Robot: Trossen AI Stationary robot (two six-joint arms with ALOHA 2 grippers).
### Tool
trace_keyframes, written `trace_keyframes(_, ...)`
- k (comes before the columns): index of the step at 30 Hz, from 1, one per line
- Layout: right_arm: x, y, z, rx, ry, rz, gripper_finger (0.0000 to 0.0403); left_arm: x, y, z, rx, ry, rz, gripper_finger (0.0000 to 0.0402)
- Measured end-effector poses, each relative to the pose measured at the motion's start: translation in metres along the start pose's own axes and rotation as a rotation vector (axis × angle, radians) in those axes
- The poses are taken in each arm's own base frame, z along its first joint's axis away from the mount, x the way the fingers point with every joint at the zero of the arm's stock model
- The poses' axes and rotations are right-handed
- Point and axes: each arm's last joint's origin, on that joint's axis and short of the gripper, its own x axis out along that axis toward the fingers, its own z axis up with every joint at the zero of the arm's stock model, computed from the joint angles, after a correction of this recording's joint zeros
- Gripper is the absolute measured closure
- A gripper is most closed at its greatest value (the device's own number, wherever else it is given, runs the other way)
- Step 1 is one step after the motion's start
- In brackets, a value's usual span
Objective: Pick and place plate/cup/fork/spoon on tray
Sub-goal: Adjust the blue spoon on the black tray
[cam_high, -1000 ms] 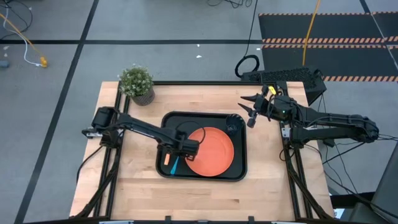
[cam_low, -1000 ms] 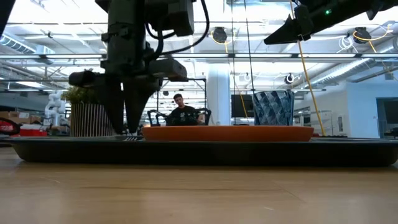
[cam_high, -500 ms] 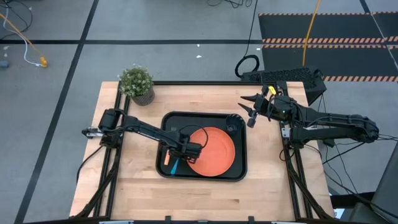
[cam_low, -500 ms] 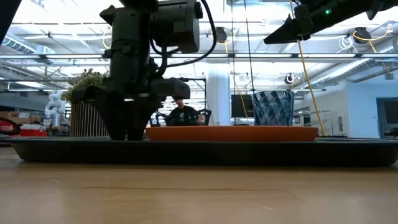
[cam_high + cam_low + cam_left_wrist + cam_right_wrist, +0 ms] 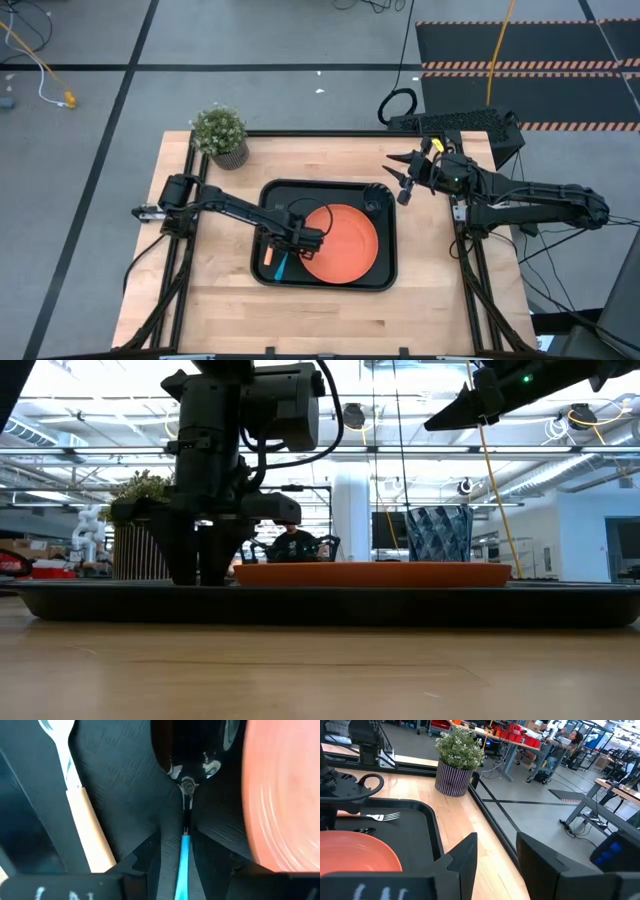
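Observation:
The black tray (image 5: 385, 272) holds the orange plate (image 5: 340, 243), the dark cup (image 5: 376, 200) at its far right corner, the fork (image 5: 87, 835) and the spoon (image 5: 183, 865). All of them rest flat on the tray floor. The spoon lies between the fork and the plate, and its dark bowl (image 5: 195, 745) is beside the plate's rim. My left gripper (image 5: 176, 845) points down at the tray's left part. It is open, with one finger on each side of the spoon's blue handle and a gap on both sides. My right gripper (image 5: 400, 180) is open and empty, raised off the tray's far right corner.
A potted plant (image 5: 222, 135) stands at the table's far left. A black device (image 5: 460, 122) with a cable lies at the far right. Bare wood runs along the near edge and both sides of the tray. A person (image 5: 290, 532) sits far behind the table.
My left gripper has come down onto the tray's left part and has shifted slightly toward the plate. The spoon's blue handle and the fork have stayed where they lay.

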Motion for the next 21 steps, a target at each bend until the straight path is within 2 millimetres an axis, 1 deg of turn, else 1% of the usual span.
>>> trace_keyframes(2,0.000,0.000,0.000,0.000,0.000,0.000,0.0273,0.000,0.000,0.000,-0.008,0.000,0.000,0.0292)
trace_keyframes(4,0.000,0.000,0.000,0.000,0.000,0.000,0.0273,0.000,0.000,0.000,-0.009,0.000,-0.001,0.0306)
trace_keyframes(6,0.000,0.000,0.000,0.000,0.000,0.000,0.0273,0.000,0.000,0.000,-0.009,0.000,-0.002,0.0329)
trace_keyframes(9,0.000,0.000,0.000,0.000,0.000,0.000,0.0273,0.000,-0.001,0.000,-0.006,-0.001,-0.009,0.0377)
trace_keyframes(10,0.000,0.000,0.000,0.000,0.000,0.000,0.0273,0.000,-0.001,0.000,-0.005,-0.001,-0.009,0.0386)
trace_keyframes(12,0.000,0.000,0.000,0.000,0.000,0.000,0.0273,0.000,-0.001,0.000,-0.006,-0.001,-0.009,0.0388)
trace_keyframes(16,0.000,0.000,0.000,0.000,0.000,0.000,0.0273,0.000,-0.001,0.002,-0.007,0.004,-0.010,0.0376)
trace_keyframes(21,0.000,0.000,0.000,0.000,0.000,0.000,0.0273,-0.002,0.001,0.010,-0.019,-0.001,-0.017,0.0392)
